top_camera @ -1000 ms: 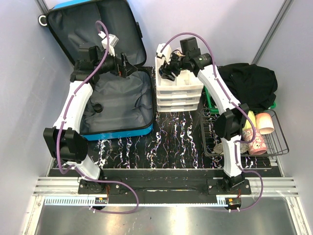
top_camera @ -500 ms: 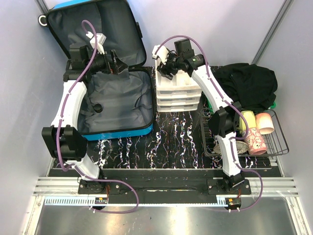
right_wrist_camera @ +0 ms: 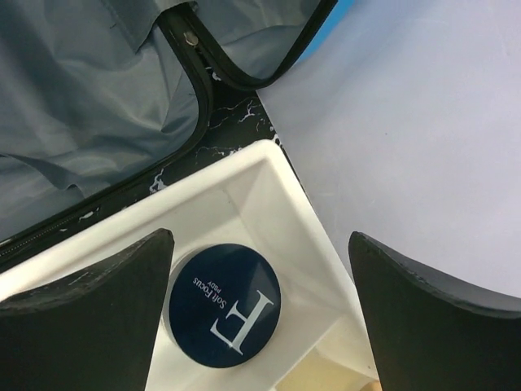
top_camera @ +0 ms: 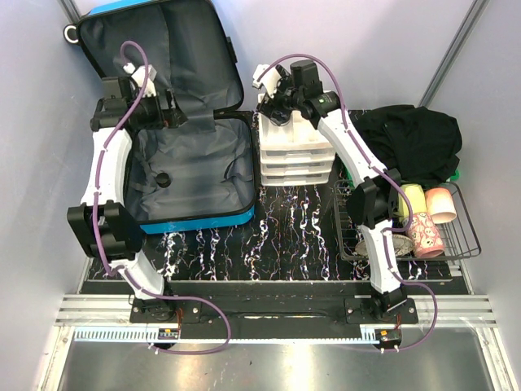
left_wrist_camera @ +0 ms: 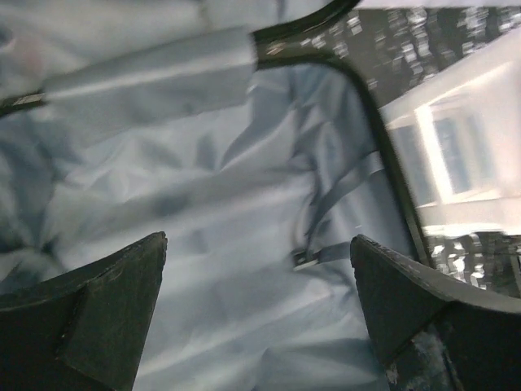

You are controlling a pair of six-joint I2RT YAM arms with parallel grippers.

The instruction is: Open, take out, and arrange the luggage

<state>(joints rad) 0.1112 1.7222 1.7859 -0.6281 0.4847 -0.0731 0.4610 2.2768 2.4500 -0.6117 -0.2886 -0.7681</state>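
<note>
Luggage (top_camera: 191,175) lies open at the tabletop's (top_camera: 293,228) far left, lid leaning back. Left hand (left_wrist_camera: 259,240) gapes empty over its grey lining; right hand (right_wrist_camera: 260,236), fingers spread, hovers above the navy compact (right_wrist_camera: 225,305) lying in the organiser's (right_wrist_camera: 269,187) top tray. Best to raise the right straight up, clear of the tray walls.

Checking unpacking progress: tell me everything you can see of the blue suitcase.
The luggage lies open at the back left, lid raised behind the base. Bright blue hard shell, black zip rim, crumpled dark grey fabric lining with straps. It rests on the marbled tabletop; the white organiser stands beside its right edge.
</note>
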